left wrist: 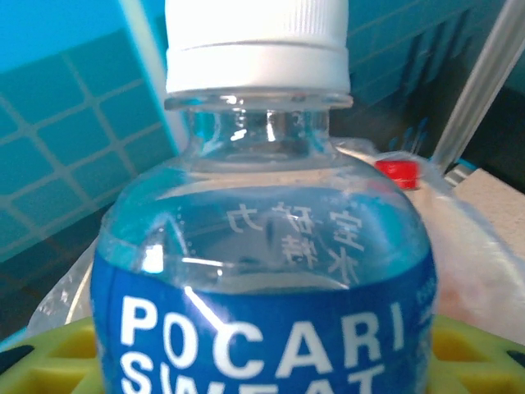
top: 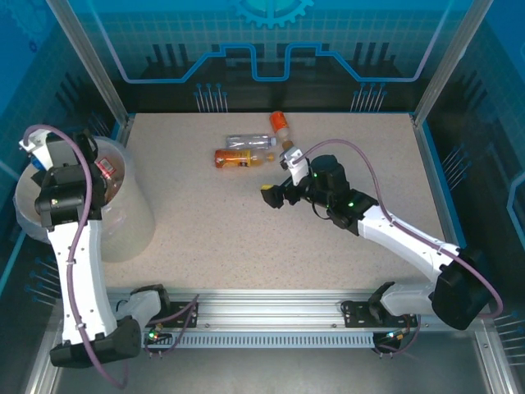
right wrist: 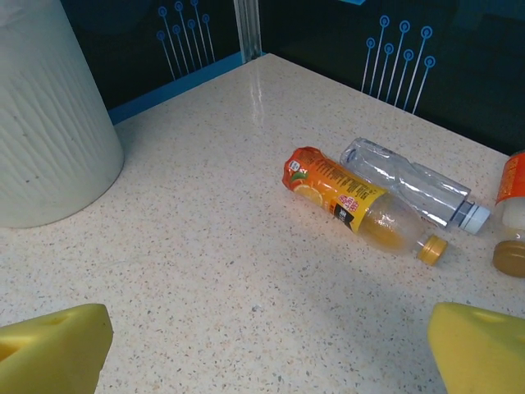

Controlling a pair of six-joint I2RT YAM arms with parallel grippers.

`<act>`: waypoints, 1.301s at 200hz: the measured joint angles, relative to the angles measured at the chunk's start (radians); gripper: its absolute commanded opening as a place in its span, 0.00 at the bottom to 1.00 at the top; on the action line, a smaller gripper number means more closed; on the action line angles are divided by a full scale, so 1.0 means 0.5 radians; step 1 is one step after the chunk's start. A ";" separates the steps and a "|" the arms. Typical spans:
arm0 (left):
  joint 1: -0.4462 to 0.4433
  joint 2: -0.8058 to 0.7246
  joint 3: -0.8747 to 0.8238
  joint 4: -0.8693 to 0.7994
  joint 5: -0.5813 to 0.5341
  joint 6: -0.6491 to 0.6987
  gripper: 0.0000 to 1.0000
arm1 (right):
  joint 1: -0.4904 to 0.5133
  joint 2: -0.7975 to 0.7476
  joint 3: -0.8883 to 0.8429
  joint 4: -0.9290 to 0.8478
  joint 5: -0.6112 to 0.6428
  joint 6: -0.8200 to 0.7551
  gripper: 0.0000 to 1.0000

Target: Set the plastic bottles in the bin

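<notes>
Three lie on your desk [top: 205,238]: juice bottle [right wrist: 344,197], clear bottle [right wrist: 410,182], orange-labelled bottle [top: 281,123]. Your right hand [right wrist: 267,349] gapes wide; your left hand [top: 43,164] holds a blue-labelled bottle [left wrist: 262,271] over the bin [top: 131,226], one red-capped bottle [left wrist: 398,172] inside.

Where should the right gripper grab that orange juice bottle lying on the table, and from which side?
Probably grip the orange bottle across its labelled middle, coming straight down from above: it lies flat on its side, with the clear bottle close behind.
</notes>
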 measured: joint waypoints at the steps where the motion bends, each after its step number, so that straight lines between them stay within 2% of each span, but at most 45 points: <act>1: 0.007 0.001 -0.002 -0.002 0.005 -0.002 0.51 | 0.001 0.000 0.000 -0.001 0.000 0.000 1.00; 33: 0.362 0.060 -0.098 -0.054 0.252 -0.089 0.57 | 0.011 0.003 0.014 -0.002 0.000 -0.001 1.00; 43: 0.445 0.069 -0.139 -0.069 0.319 -0.119 0.63 | 0.011 0.005 0.018 -0.002 0.000 -0.001 1.00; 66: 0.584 0.077 -0.189 -0.113 0.435 -0.181 0.83 | 0.011 0.005 0.022 -0.002 0.000 -0.001 1.00; 83: 0.623 0.078 -0.188 -0.123 0.496 -0.224 0.98 | 0.011 0.008 0.022 -0.002 0.000 -0.001 1.00; 133: 0.629 0.070 -0.111 -0.160 0.676 -0.247 0.99 | 0.012 0.029 0.022 -0.003 0.002 0.000 1.00; 171: 0.631 0.019 -0.060 -0.159 0.906 -0.284 0.99 | 0.020 0.029 0.022 -0.004 0.033 0.003 1.00; 228: 0.631 -0.066 -0.060 -0.073 1.450 -0.361 0.99 | 0.019 0.029 0.022 -0.023 0.172 0.073 1.00; 260: 0.591 -0.134 -0.143 0.096 1.780 -0.450 0.99 | -0.027 0.056 0.043 -0.099 0.270 0.193 1.00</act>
